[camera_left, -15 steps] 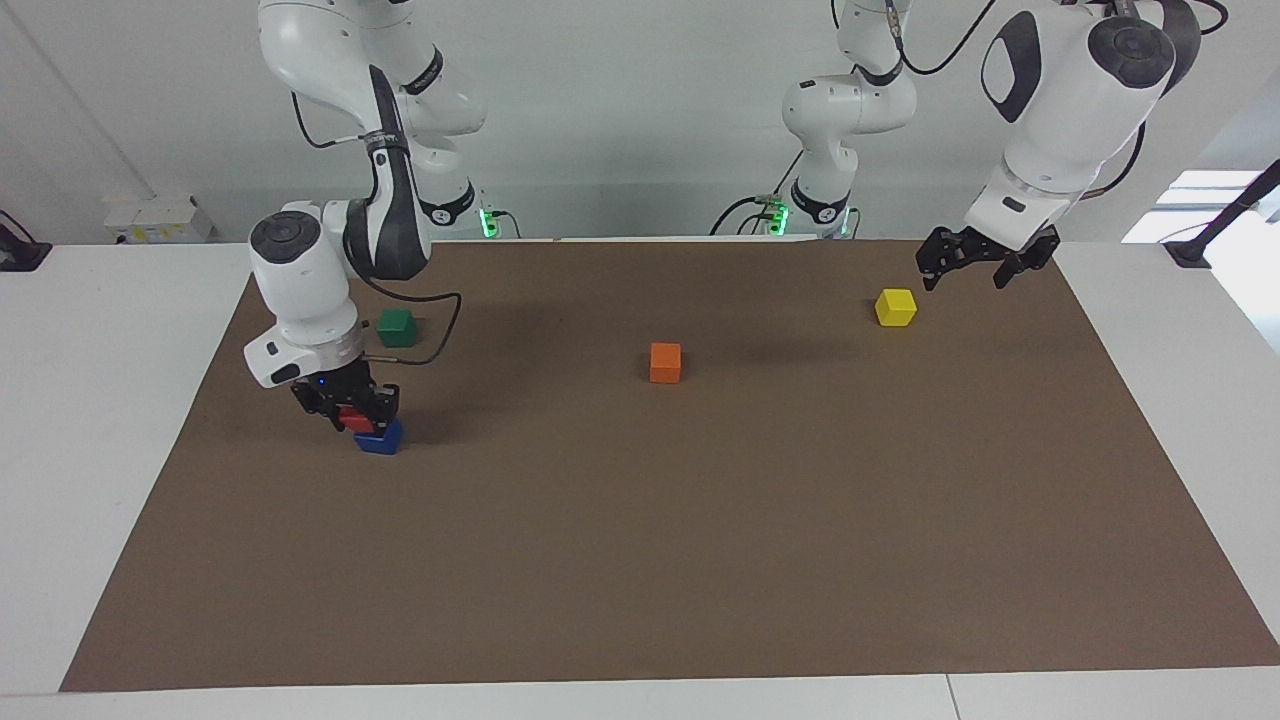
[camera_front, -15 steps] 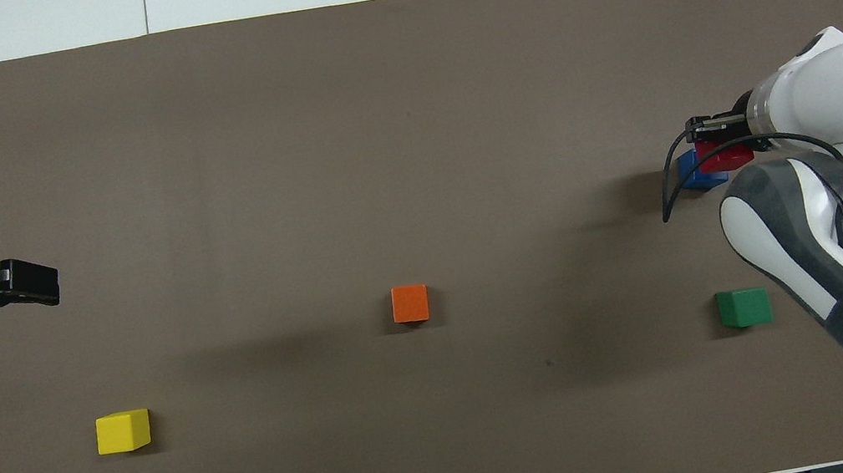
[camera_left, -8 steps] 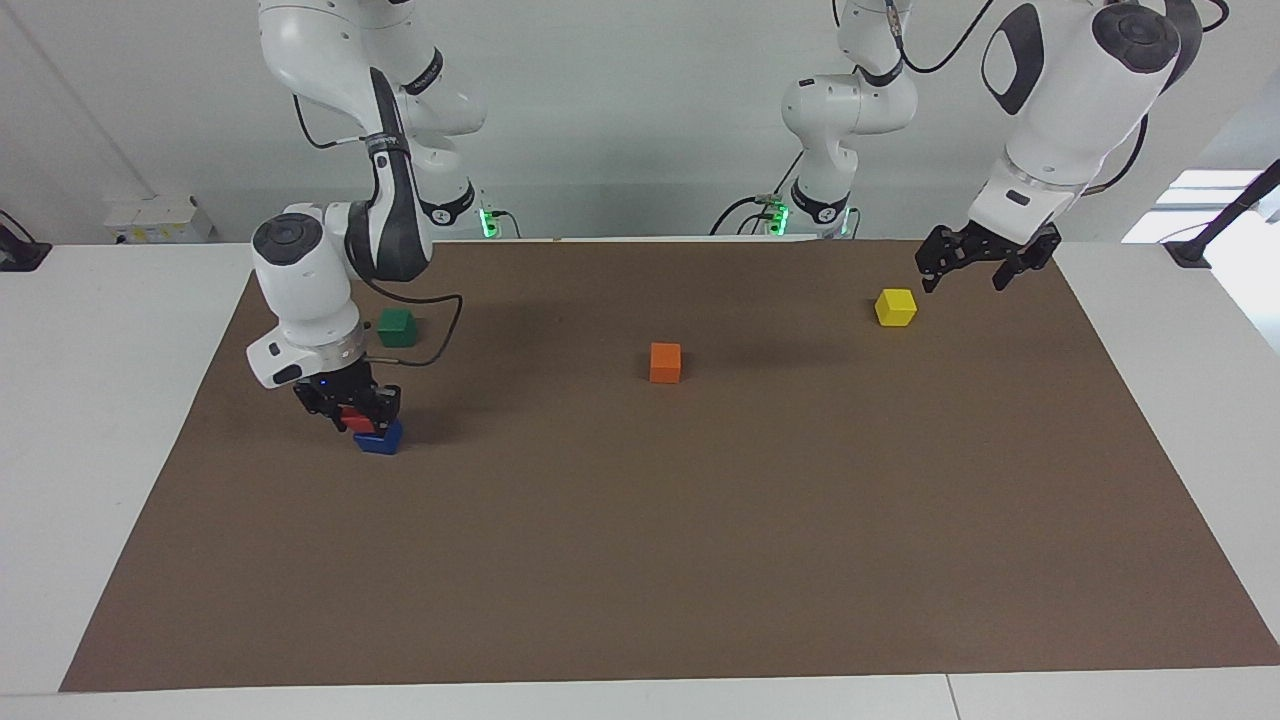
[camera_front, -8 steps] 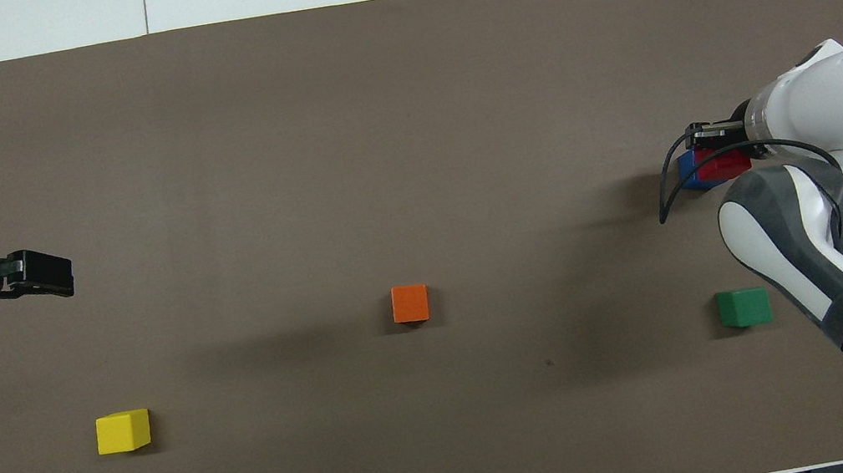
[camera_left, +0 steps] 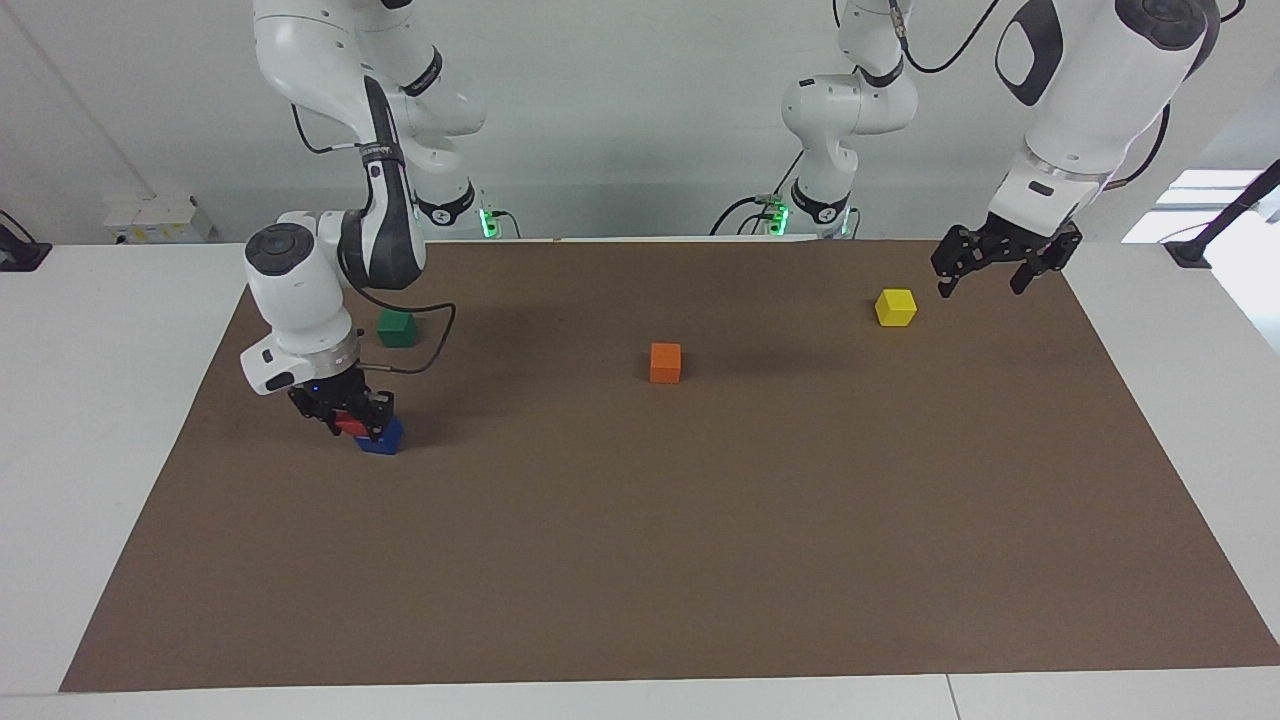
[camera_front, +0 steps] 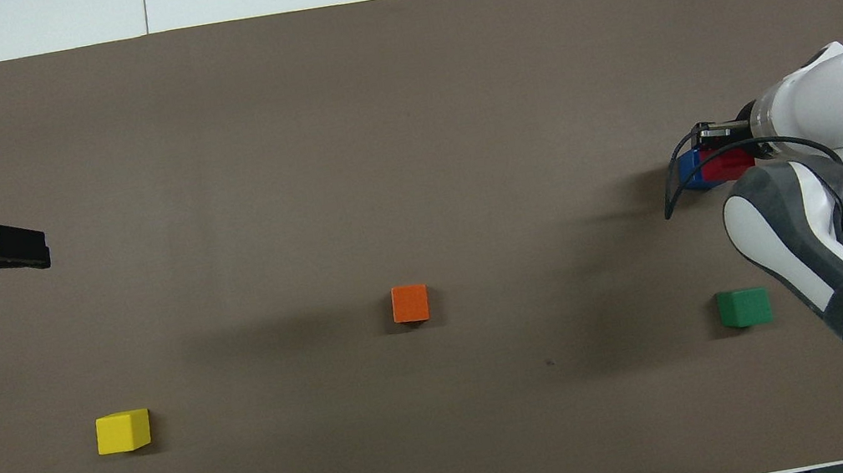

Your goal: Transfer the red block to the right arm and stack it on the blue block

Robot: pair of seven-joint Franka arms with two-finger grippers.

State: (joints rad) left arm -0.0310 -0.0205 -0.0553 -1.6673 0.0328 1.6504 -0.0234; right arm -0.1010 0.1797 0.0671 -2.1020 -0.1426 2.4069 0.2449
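Two cubes are stacked at the right arm's end of the brown mat (camera_left: pixel 700 560): the red block (camera_left: pixel 351 424) sits on the blue block (camera_left: pixel 383 437), and the right gripper (camera_left: pixel 345 412) is down on the pair with its fingers closed against the sides of the red block. From overhead, the red block (camera_front: pixel 725 163) covers most of the blue block (camera_front: pixel 688 170), leaving only a strip of blue showing toward the middle of the table (the right arm's wrist hides the rest). The red one looks slightly offset on the blue one rather than squarely aligned. A black cable loops from the right arm's wrist down toward the mat just beside the stack.

The green cube (camera_left: pixel 397 327) lies on the mat nearer to the robots than the stack, close to the right arm. The orange cube (camera_left: pixel 665 362) rests alone near the middle of the mat, well apart from everything else. The yellow cube (camera_left: pixel 895 306) sits toward the left arm's end, at about the same depth as the green one.

The left arm waits raised, its left gripper (camera_left: pixel 1004 266) hanging in the air over the mat's edge near the yellow cube, fingers spread apart and holding nothing.
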